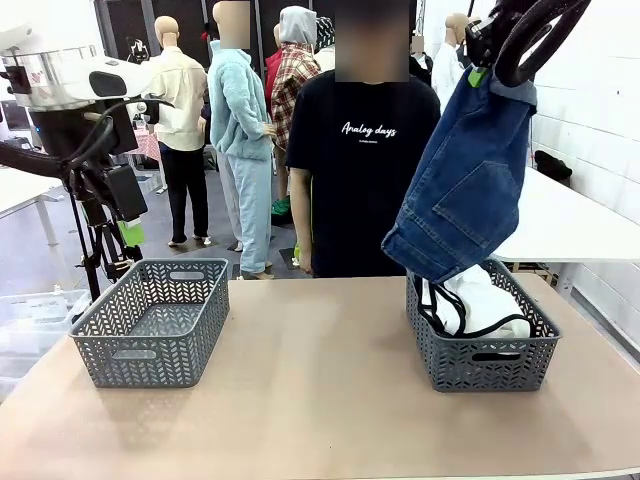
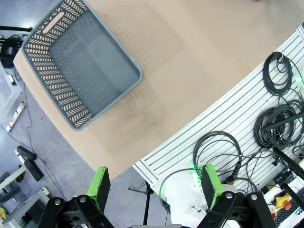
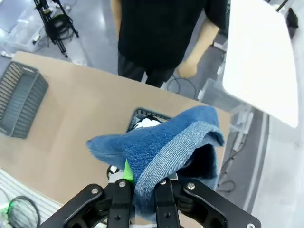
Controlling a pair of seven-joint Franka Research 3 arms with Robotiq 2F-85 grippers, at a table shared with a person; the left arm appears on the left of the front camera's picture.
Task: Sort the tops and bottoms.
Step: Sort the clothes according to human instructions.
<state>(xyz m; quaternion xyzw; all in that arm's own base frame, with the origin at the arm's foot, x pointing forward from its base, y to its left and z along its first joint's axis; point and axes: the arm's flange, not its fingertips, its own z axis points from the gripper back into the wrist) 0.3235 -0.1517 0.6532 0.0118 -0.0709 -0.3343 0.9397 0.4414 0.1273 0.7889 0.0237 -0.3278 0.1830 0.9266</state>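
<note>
The right gripper (image 1: 478, 70) hangs high over the table's right side, clenched on a leg end of the darker jeans (image 1: 468, 175); in the right wrist view the denim (image 3: 161, 152) is bunched between the two fingers (image 3: 124, 172) and folds out above them. The jeans dangle freely, their lower end just over the far-left corner of the right basket (image 1: 485, 358). In that basket lies the white top (image 1: 480, 300) with thin black edging, heaped against the back and spilling toward the left wall. The left basket (image 1: 150, 325) stands well apart on the table's (image 1: 320, 400) left side, with nothing seen inside; the left wrist view looks down on it (image 2: 71, 66) from above. The left gripper (image 2: 154, 187) is released, its green pads (image 2: 99, 187) spread wide with nothing between them, held up off the table's near-left edge. A person (image 1: 360, 150) in a black T-shirt stands at the far side, between the baskets, arms down.
</note>
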